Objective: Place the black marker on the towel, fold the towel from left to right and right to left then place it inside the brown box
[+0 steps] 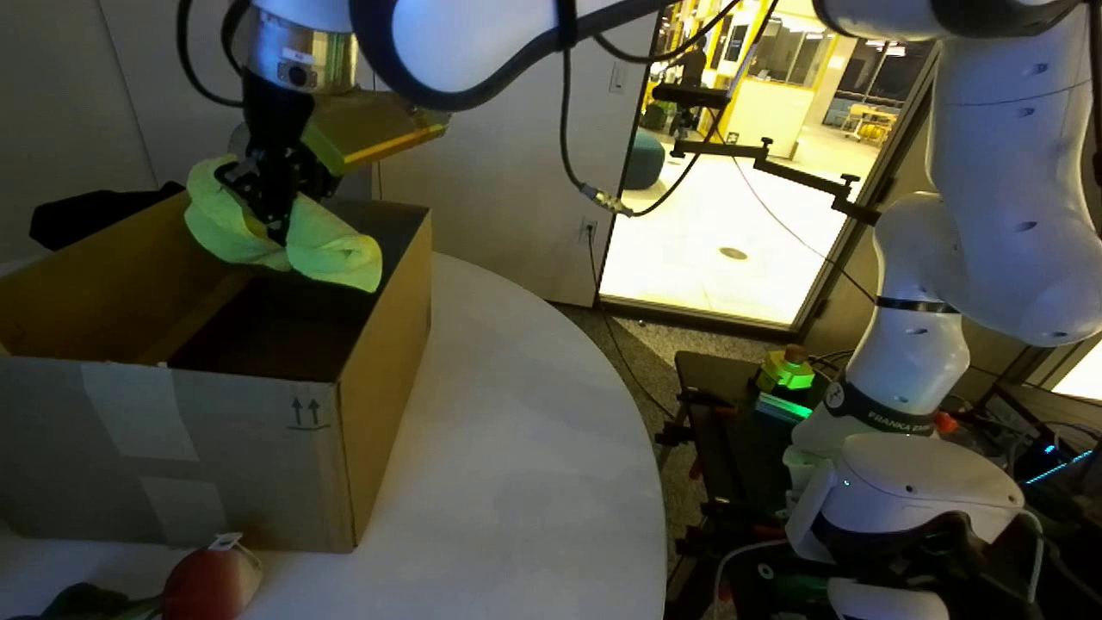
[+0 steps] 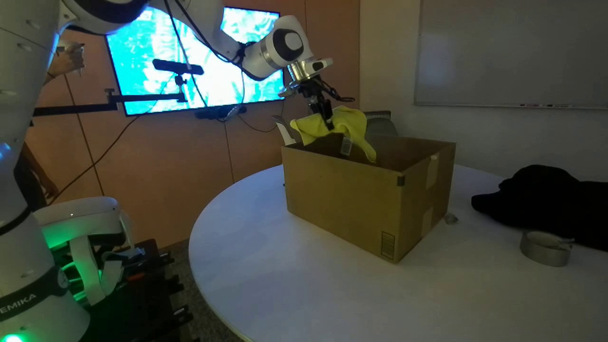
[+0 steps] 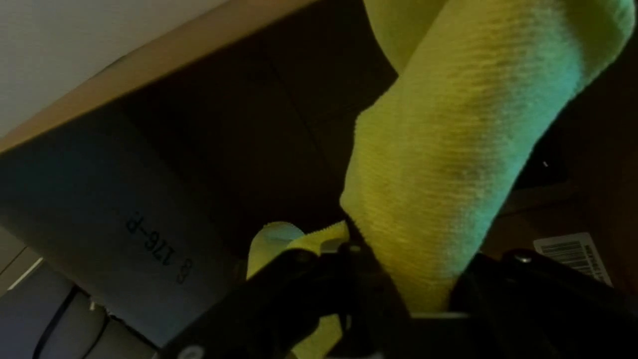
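Jaws clamped on the towel near its middle, loose ends drooping either side of the gripper; a central pinch probably serves to carry the bundle in one piece. Cloth hangs over the open top of the box, nearer the end opposite its taped wall, presumably so that release drops it inside. Marker out of sight; possibly wrapped in the folds, cannot tell.

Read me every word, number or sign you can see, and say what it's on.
"FRANKA EMIKA": arm's black band.
Two upward arrows: brown box.
Printing on its inner wall: perhaps "176", turned, dim.
Barcode label inside it: too blurred to read.
Printed block on its outside: too small.
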Robot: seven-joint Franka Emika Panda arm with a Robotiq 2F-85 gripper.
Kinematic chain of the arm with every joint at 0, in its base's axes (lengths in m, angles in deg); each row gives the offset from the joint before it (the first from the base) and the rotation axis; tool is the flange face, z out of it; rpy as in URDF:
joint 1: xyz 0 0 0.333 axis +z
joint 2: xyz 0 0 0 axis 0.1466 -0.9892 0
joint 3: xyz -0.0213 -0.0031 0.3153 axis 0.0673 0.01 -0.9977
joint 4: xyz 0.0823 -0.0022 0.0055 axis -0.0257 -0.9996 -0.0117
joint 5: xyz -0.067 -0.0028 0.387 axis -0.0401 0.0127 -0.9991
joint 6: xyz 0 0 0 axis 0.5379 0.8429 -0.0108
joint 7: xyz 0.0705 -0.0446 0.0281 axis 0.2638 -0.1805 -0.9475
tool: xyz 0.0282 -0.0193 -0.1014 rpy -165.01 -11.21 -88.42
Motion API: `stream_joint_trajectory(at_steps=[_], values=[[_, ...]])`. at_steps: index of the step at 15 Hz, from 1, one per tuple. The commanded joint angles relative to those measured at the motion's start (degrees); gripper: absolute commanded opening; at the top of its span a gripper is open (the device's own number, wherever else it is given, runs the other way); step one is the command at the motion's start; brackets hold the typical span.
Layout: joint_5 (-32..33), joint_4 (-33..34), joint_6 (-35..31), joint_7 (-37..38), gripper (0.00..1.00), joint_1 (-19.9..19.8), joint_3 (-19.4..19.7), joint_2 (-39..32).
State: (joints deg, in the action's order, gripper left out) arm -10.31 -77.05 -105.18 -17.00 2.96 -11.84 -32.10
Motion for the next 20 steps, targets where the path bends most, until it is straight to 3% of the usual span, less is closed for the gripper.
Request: stream_joint_trajectory(at_steps=[1, 6, 7, 10, 20], values=[[-1.9, 12.0, 5.5, -1.7, 0.58, 2.5, 2.0, -8.6], [-2.5, 16.0, 9.3, -3.7, 0.96, 3.7, 3.0, -10.4], [-2.4, 15.7, 10.2, -4.1, 0.99, 3.8, 3.1, -9.5], [-3.7, 11.7, 13.7, -7.2, 1.0, 3.1, 2.5, -3.5], [-12.0, -16.8, 26.1, -15.5, 1.0, -2.8, 0.7, 25.3]])
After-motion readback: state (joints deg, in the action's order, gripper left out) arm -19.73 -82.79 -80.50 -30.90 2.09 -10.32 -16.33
